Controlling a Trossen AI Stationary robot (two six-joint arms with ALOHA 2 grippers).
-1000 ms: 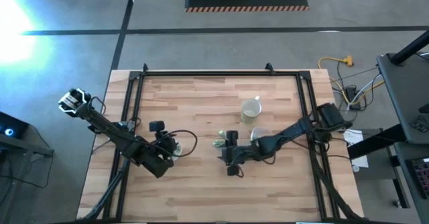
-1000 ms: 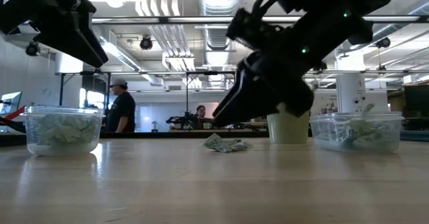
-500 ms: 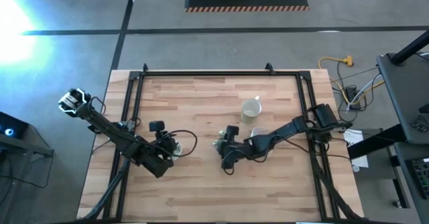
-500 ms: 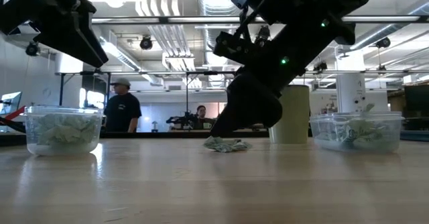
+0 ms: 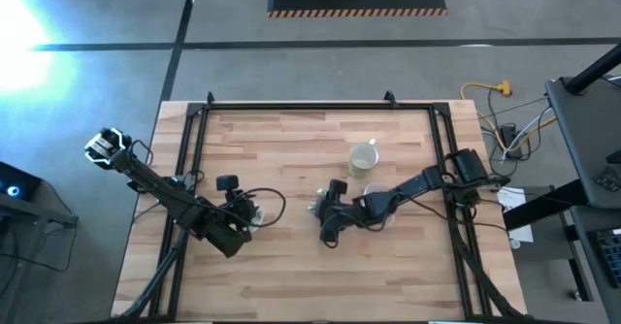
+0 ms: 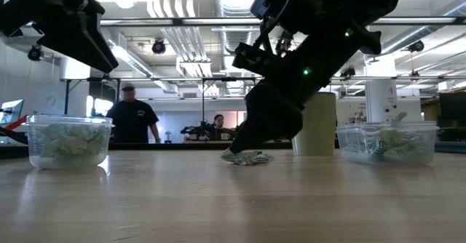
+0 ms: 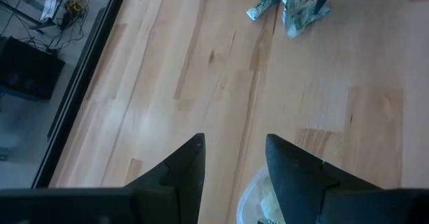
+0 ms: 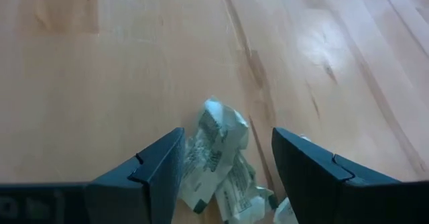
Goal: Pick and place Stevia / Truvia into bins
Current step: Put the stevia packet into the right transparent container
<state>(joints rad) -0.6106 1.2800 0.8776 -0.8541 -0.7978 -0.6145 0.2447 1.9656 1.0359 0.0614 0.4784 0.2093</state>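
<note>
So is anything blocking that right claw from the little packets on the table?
Nothing visible. The right gripper is open, with the packets lying between its fingers on the bare table. The mug stands off to one side.

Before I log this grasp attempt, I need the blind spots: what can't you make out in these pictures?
- High view: the right gripper covers the packet pile; no count possible.
- Right wrist view: the crumpled packets run off the picture's edge; print too blurred to read.
- High view: the left gripper hides its round tub.
- Low view: the mug is half behind the right arm.
</note>
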